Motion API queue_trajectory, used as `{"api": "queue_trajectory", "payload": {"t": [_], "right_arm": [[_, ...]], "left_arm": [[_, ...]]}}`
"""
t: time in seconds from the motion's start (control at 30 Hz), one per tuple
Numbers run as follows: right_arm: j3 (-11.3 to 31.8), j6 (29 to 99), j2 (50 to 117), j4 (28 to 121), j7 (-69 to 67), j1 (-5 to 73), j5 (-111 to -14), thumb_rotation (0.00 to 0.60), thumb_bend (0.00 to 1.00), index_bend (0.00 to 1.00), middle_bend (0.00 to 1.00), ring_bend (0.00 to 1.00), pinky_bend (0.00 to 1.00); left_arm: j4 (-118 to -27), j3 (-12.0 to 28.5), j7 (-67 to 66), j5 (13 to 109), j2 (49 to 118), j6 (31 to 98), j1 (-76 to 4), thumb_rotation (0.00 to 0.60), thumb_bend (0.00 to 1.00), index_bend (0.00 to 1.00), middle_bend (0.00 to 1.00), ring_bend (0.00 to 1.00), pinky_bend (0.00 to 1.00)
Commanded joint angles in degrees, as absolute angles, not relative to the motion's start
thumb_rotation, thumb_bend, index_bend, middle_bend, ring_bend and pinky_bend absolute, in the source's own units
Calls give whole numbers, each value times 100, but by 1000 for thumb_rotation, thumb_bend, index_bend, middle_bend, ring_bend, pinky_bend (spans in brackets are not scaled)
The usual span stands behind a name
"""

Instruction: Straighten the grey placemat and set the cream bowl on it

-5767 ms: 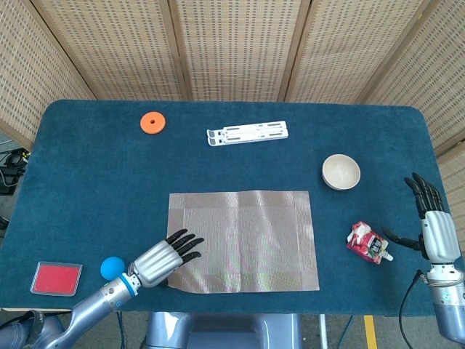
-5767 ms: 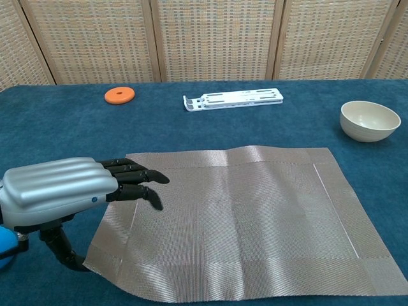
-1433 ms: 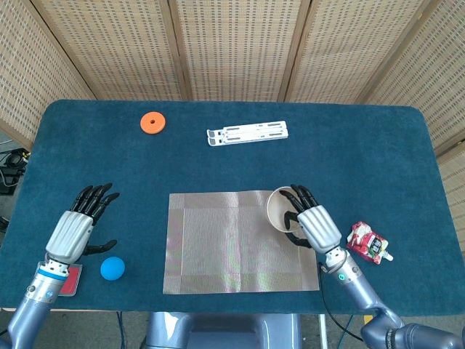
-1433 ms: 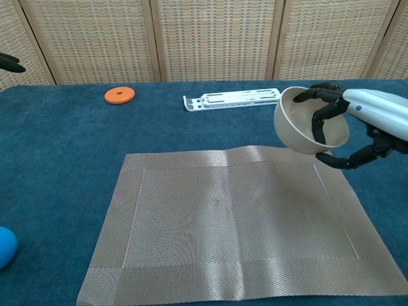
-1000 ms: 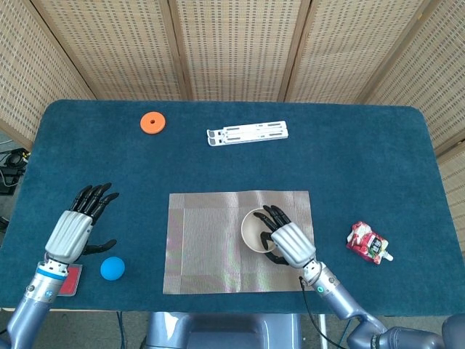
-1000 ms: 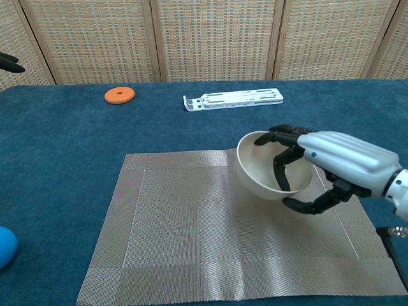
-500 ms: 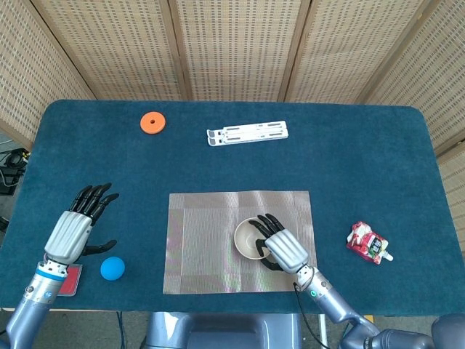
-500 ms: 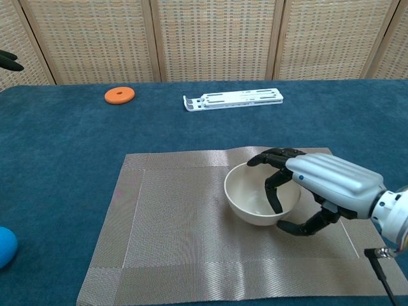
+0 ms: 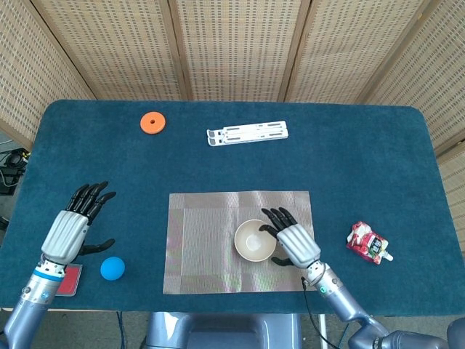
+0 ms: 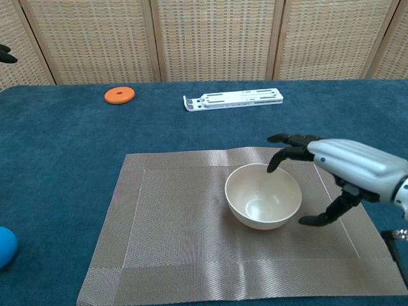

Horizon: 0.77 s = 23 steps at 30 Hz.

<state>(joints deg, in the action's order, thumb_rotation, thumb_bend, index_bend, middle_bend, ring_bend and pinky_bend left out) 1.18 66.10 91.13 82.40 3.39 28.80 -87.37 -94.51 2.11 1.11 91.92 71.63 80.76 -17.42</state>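
The round cream bowl (image 10: 262, 196) stands upright on the grey woven placemat (image 10: 178, 236); I judge it rigid, light, breakable, best gripped at its rim. My right hand (image 10: 344, 171), fingers spread, holds nothing; my left hand (image 9: 70, 226) likewise.

Deep blue felt-like table cover (image 9: 363, 153). Grey woven placemat (image 9: 203, 243), fine ribbed weave with a lighter border band. Plain cream ceramic bowl (image 9: 254, 241). Flat orange disc (image 9: 152, 122), upper left. White plastic folding stand (image 9: 247, 134). Bright blue ball (image 9: 111, 268) and red pad in a clear tray (image 9: 61, 280), lower left. Red-and-white pouch (image 9: 369, 243), right. Tan perforated wall panels (image 9: 232, 43).
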Motion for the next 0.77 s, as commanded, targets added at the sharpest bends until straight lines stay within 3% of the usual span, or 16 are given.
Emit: {"api": "queue_trajectory", "payload": {"t": [0.03,0.33,0.77], "right_arm": [[297,6891,8732,8439,202,2690,-8537,600,301,274,0,0,0],[532,7712,7942,8438,-600,2146,-8360,600,293,249,0,0,0],[588,8222,7822,7707,-1751,1610,-8247,600,284,192,0,0,0]], "left_arm": [[-9448,216,122,9185,7156,8081,-1736,600,4,125,0,0,0],[-9411,249,108,9055,7149,8057,-1707,600,4,124,0,0,0],[-9249,168,-390,8640,7197,8105,-1420,600,4,118,0,0,0]]}}
